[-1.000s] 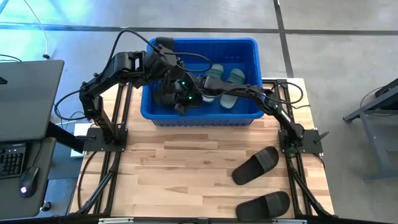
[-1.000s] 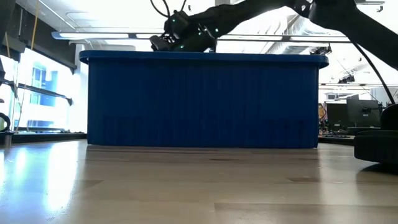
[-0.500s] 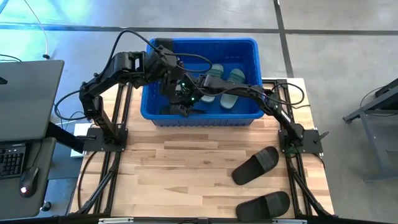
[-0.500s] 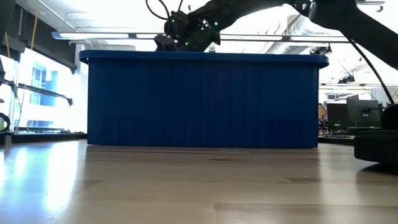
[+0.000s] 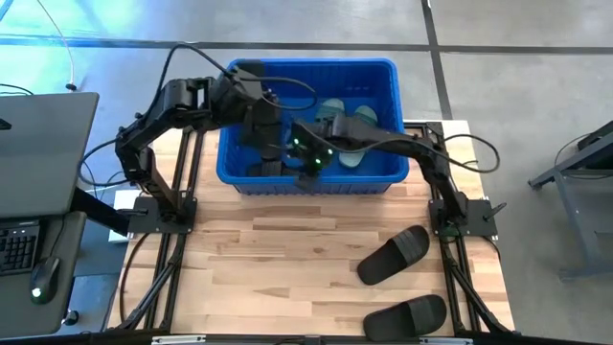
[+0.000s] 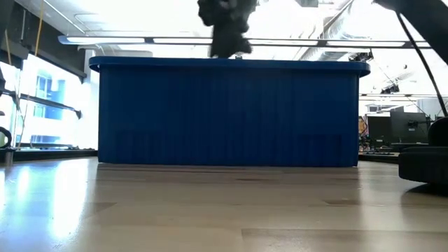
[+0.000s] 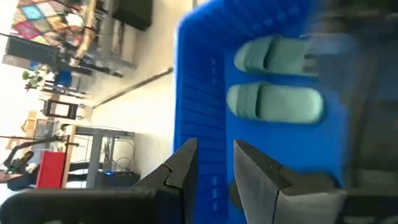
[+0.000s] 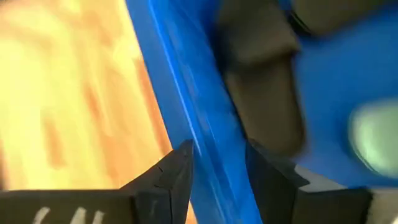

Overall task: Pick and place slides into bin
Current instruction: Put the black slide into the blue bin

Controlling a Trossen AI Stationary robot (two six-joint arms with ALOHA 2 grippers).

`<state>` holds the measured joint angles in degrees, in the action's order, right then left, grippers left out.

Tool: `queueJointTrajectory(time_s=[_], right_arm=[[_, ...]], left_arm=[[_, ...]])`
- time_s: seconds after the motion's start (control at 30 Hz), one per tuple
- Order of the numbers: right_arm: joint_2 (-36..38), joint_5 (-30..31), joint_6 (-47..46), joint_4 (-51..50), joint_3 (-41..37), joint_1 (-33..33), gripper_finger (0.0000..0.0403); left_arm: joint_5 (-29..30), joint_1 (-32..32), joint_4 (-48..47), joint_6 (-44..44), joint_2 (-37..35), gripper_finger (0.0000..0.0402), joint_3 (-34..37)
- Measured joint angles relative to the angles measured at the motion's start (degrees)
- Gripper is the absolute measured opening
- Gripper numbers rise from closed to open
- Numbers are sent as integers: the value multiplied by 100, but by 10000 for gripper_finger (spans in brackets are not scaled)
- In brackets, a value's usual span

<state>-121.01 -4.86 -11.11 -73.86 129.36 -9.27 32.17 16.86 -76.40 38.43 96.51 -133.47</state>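
**Right arm pulled back over the bin's near wall, nothing in its grip**

Since the earlier frames we saw the right end effector (image 5: 308, 165) shift from deep over the left part of the bin (image 5: 383, 69) toward the near wall, and it rose in the low view until it hung above the rim. Its wrist view showed the two fingers parted, straddling the blue rim with nothing between them, so we judged it released. A black slide (image 8: 264, 93) lay on the bin floor just inside that wall, apparently the one it had been carrying.

The left end effector (image 5: 257, 120) hovered over the bin's left part; its fingers stood a little apart with nothing held. Two green slides (image 7: 273, 102) lay side by side on the bin floor, at its right part in the high view.

Two black slides (image 5: 393, 255) remained on the worktop (image 5: 287, 278), near the right arm's base, well apart from the bin. We judged the task well along, with these two left to fetch, probably by the right arm.
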Motion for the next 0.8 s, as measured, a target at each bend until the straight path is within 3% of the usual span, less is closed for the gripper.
queueJointTrajectory(time_s=[0.1,0.3,0.5,0.67,0.8], right_arm=[[178,689,-396,-654,-2,297,134],[539,1346,-1172,-1338,-2,1082,133],[909,2433,-2747,-1606,-2,2175,134],[906,2549,-3823,-1606,-147,3195,134],[848,2107,-5240,-1610,-877,3829,134]], left_arm=[[5,-6,168,-48,-133,90,4],[66,7,477,-106,-415,90,-9],[19,0,259,-218,-486,90,-7],[17,0,-51,-361,-457,90,0],[-27,0,-113,-444,-437,90,9]])
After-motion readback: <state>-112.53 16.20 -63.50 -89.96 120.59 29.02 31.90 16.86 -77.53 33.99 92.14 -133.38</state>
